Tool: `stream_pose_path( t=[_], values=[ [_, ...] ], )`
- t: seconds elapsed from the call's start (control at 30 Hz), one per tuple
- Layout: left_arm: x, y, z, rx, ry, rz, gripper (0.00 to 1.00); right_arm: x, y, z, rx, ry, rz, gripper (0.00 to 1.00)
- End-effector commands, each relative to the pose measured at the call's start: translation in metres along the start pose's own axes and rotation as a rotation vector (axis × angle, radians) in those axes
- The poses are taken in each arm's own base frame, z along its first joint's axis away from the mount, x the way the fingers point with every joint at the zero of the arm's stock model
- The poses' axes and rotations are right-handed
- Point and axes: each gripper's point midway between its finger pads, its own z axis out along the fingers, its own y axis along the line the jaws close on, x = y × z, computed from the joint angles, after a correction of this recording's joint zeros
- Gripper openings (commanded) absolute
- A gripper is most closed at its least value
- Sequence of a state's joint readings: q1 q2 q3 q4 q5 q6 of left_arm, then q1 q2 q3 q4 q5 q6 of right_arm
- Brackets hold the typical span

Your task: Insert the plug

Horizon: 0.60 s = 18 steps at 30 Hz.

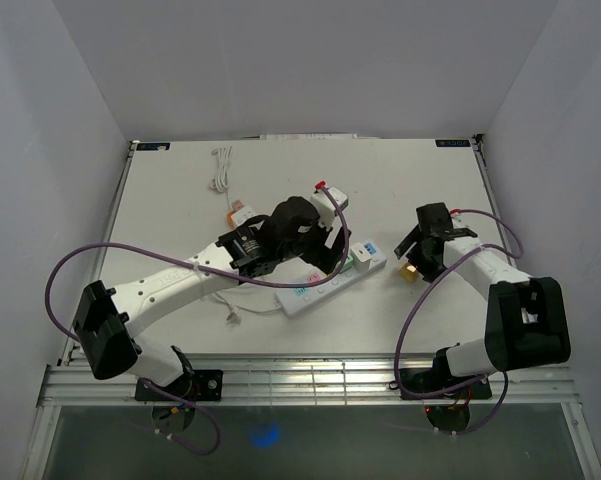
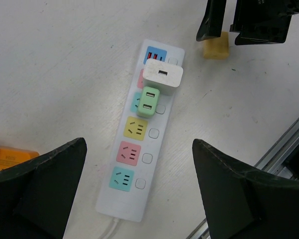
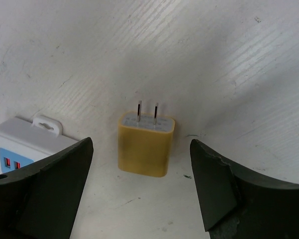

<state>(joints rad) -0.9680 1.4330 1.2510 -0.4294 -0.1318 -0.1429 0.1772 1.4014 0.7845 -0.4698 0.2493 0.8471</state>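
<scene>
Yellow plug [image 3: 144, 144] — white power strip [image 2: 119, 204].

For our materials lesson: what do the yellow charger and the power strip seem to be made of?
Yellow charger: probably matte moulded plastic, even colour and rounded edges; its prongs look like shiny metal. Power strip: likely smooth white plastic, faintly glossy.

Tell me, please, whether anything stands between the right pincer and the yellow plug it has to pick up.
Nothing visible does. The yellow plug lies on bare table, right between the open fingers of the right pincer; the power strip sits off to the side.
</scene>
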Motion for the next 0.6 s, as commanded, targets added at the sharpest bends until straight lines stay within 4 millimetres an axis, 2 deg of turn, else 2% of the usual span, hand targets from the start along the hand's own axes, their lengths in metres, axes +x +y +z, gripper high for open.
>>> stream_pose_path(
  t=[0.0, 0.1, 0.33, 0.37, 0.47, 0.57],
  values=[
    [-0.015, 0.0, -0.008, -0.004, -0.066, -0.039, 0.98, -0.015, 0.012, 0.003, -0.001, -0.043, 0.039, 0.84],
    [-0.014, 0.0, -0.009, 0.0, -0.079, -0.052, 0.98, -0.011, 0.011, 0.009, 0.006, -0.027, 0.045, 0.75],
    [-0.017, -0.001, -0.013, 0.008, -0.11, -0.078, 0.98, -0.01, 0.007, 0.014, 0.022, -0.03, 0.047, 0.68],
    [-0.015, -0.001, -0.012, 0.008, -0.107, -0.08, 0.98, -0.008, 0.007, 0.014, 0.021, -0.027, 0.046, 0.58],
    [-0.016, -0.004, -0.012, 0.019, -0.118, -0.109, 0.98, -0.006, 0.007, 0.014, 0.016, -0.023, 0.052, 0.44],
    [-0.015, -0.009, -0.013, 0.047, -0.14, -0.169, 0.98, -0.009, 0.01, 0.006, -0.014, -0.034, 0.053, 0.36]
  ],
)
